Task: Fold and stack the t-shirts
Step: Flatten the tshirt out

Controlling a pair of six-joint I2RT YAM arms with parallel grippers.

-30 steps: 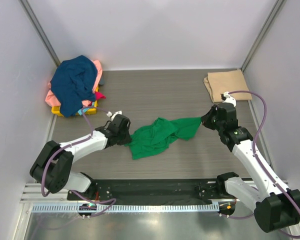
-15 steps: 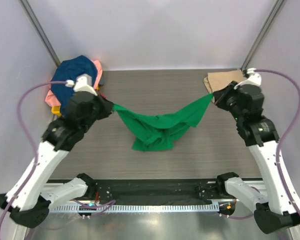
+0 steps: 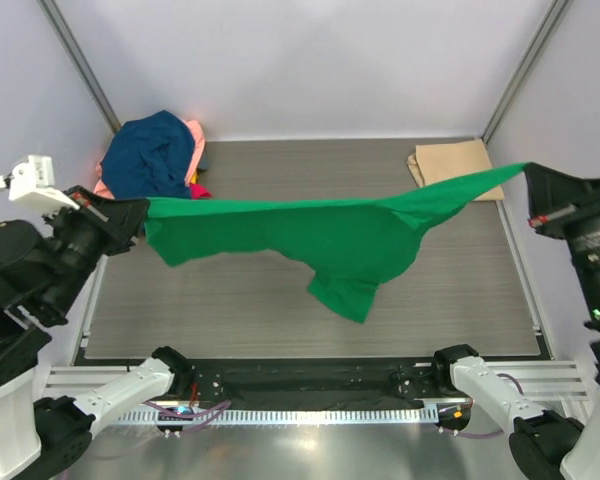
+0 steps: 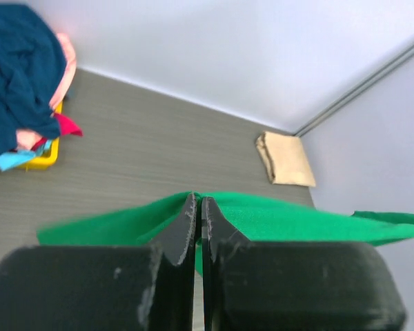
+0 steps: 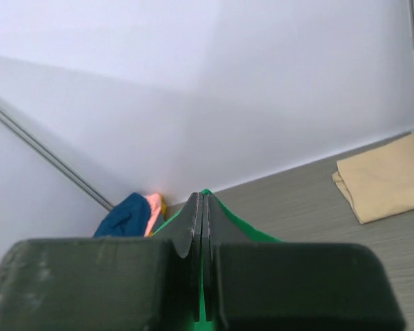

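Note:
A bright green t-shirt point(image 3: 320, 230) hangs stretched in the air between my two grippers, above the table. My left gripper point(image 3: 138, 212) is shut on its left end, high at the left side. My right gripper point(image 3: 528, 170) is shut on its right end, high at the right side. The shirt sags in the middle, with a flap hanging lowest point(image 3: 345, 298). In the left wrist view the green cloth point(image 4: 276, 217) is pinched between the closed fingers. In the right wrist view the green cloth point(image 5: 245, 224) shows beside the closed fingers. A folded tan t-shirt point(image 3: 458, 165) lies at the back right.
A pile of t-shirts with navy blue on top point(image 3: 152, 155), salmon pink and red under it, sits on a yellow container at the back left. White walls stand round the grey table point(image 3: 280, 310). The arm bases and a rail lie along the near edge.
Both arms have risen and spread apart. The green t-shirt, lying crumpled on the table a second ago, has been lifted and pulled out wide in the air.

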